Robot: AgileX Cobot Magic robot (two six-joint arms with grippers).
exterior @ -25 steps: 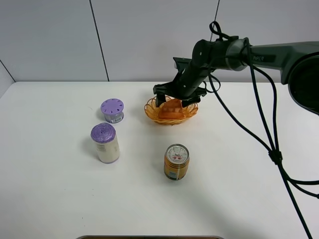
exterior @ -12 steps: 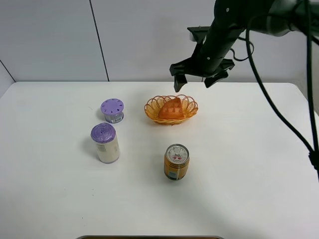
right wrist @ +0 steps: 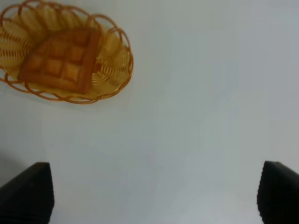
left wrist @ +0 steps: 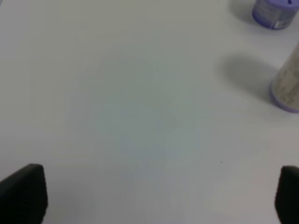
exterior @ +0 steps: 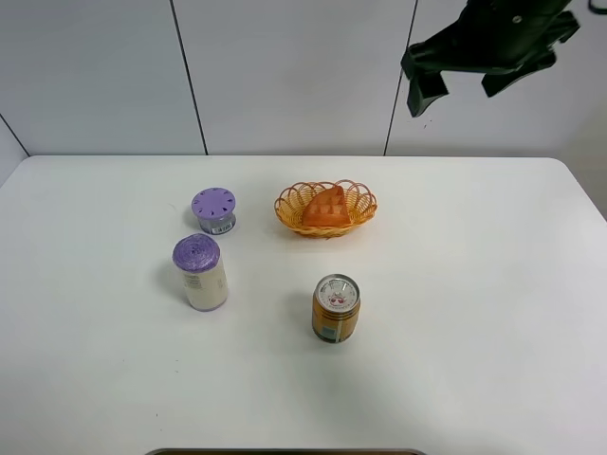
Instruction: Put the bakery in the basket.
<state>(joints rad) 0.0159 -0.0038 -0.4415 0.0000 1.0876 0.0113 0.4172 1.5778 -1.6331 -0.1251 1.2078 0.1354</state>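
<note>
From the high camera you see the bakery lying inside the basket, which sits just past the middle of the white table, toward 12 o'clock. Your right gripper hangs high above the table at about 1 o'clock from the basket, well apart from it, with its two dark fingers spread wide and nothing between them. At 9 o'clock from the basket stands a short purple-lidded container; nearer the front, at about 7 o'clock from it, stands a taller purple-lidded container. The gold drink can stands upright at 6 o'clock from the basket.

In your left wrist camera, the left gripper shows only two dark fingertips at opposite edges, set wide apart over bare table. Parts of both purple-lidded containers show at one side.

In your right wrist camera, the waffle wedge rests flat in the basket, its dimpled face up, touching the woven floor. The right gripper's fingertips sit far apart at the frame's corners, empty, clear of the basket.
</note>
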